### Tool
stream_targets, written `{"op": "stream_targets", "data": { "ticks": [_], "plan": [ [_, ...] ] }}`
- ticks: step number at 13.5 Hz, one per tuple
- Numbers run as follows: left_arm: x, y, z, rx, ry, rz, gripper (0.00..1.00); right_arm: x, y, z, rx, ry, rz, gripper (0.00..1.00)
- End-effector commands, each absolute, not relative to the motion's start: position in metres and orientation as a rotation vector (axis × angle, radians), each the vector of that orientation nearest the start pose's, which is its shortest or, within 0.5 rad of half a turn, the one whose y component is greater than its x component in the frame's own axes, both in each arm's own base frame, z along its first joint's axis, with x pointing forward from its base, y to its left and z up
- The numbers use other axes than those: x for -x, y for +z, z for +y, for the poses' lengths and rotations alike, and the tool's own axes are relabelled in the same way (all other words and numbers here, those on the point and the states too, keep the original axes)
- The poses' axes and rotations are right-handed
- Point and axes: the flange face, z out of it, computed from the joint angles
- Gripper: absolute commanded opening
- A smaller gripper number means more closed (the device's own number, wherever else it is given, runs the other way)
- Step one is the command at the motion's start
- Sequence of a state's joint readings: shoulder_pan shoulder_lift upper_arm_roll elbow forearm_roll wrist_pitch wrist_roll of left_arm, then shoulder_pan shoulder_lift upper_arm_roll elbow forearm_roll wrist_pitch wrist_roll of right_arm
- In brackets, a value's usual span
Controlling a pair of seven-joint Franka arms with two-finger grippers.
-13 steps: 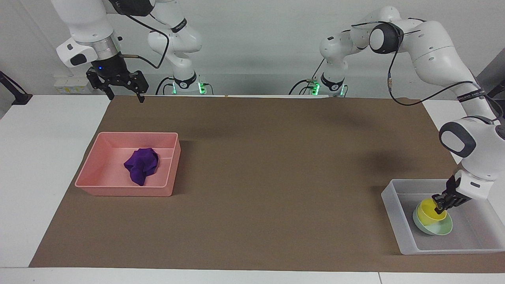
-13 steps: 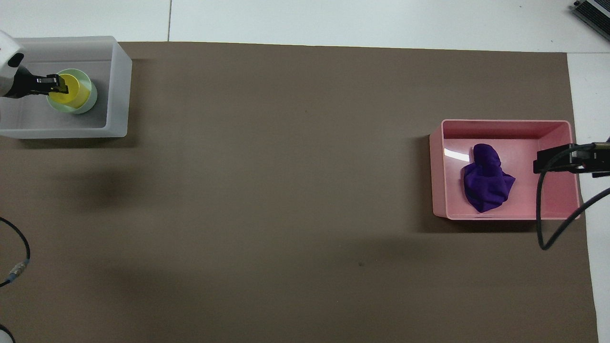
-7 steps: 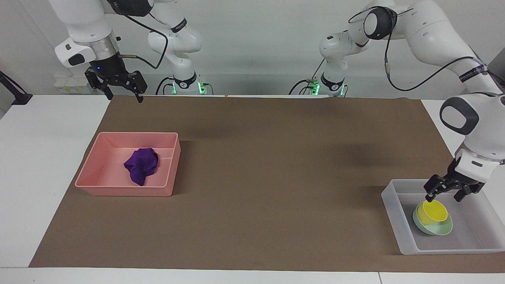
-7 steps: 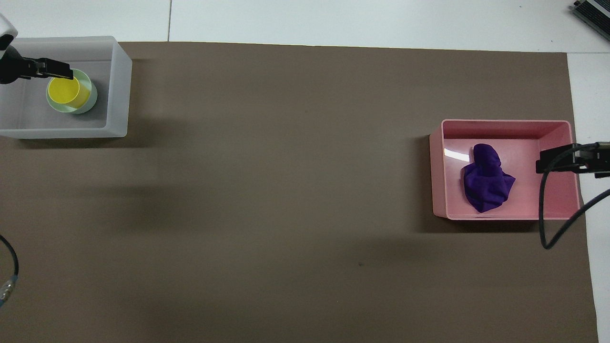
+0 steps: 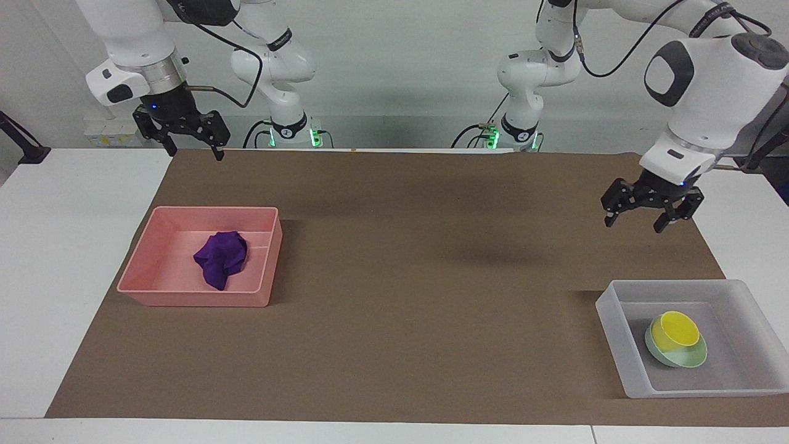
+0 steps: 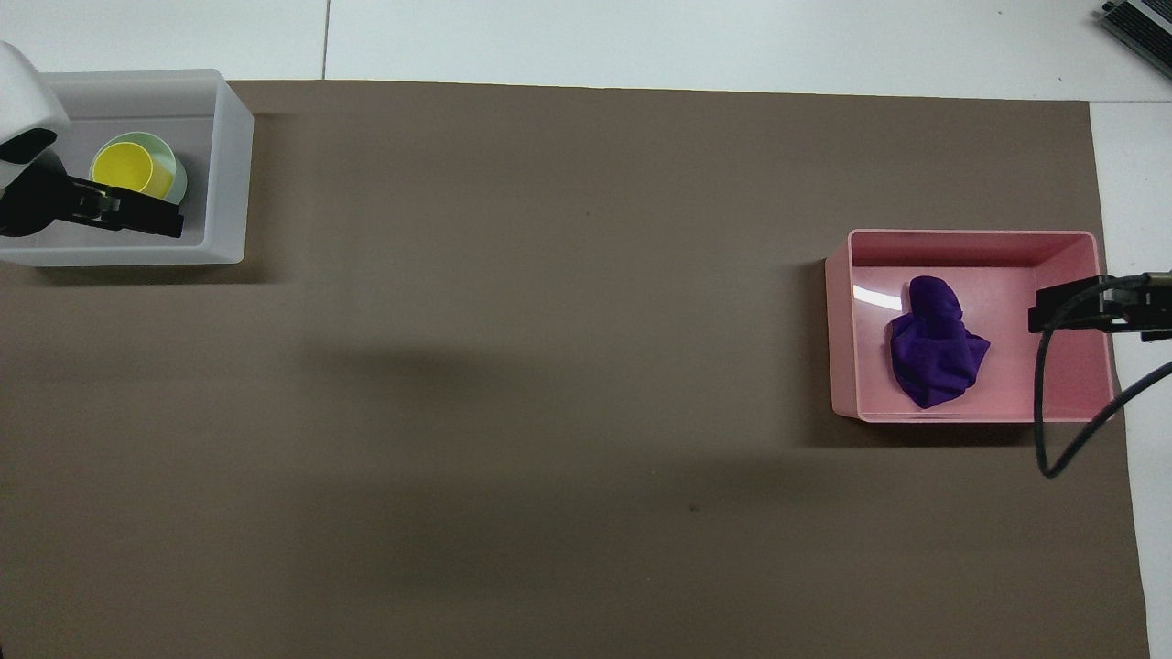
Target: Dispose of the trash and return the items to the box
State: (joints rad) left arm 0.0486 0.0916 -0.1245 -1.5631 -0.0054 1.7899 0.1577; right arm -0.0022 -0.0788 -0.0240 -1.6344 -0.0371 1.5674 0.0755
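The yellow cup (image 5: 675,328) sits tilted inside the mint-green bowl (image 5: 689,358), and both rest in the translucent box (image 5: 611,320) at the left arm's end. They also show in the overhead view: cup (image 6: 123,169), bowl (image 6: 178,179), box (image 6: 229,174). My left gripper (image 5: 635,225) is open and empty, raised high over the box's edge nearest the robots (image 6: 146,220). The purple cloth wad (image 5: 220,258) lies in the pink bin (image 5: 191,300), as the overhead view (image 6: 934,343) also shows. My right gripper (image 5: 196,154) is open and empty, and waits in the air over the bin's end (image 6: 1053,311).
A brown mat (image 5: 431,277) covers most of the white table. The pink bin (image 6: 838,320) stands at the right arm's end. The right arm's black cable (image 6: 1044,430) hangs in a loop over the bin's corner.
My left gripper let go of the yellow cup, opened, and rose up and back toward the robots. The cup stayed in the bowl. The right arm barely moved.
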Motion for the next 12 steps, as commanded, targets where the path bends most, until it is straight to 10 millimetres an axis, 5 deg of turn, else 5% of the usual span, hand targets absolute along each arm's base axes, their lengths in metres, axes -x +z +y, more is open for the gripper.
{"op": "stream_targets", "data": {
  "ticks": [1, 5, 12],
  "plan": [
    [-0.578, 0.621, -0.049, 3.133, -0.178, 0.371, 1.00, -0.524, 0.635, -0.021, 3.159, -0.042, 0.157, 1.00],
    [-0.562, 0.646, -0.039, 3.130, -0.161, 0.364, 1.00, -0.522, 0.635, -0.021, 3.160, -0.037, 0.150, 1.00],
    [-0.544, 0.643, -0.039, 3.137, -0.032, 0.356, 1.00, -0.522, 0.635, -0.018, 3.161, -0.034, 0.140, 1.00]
  ]
}}
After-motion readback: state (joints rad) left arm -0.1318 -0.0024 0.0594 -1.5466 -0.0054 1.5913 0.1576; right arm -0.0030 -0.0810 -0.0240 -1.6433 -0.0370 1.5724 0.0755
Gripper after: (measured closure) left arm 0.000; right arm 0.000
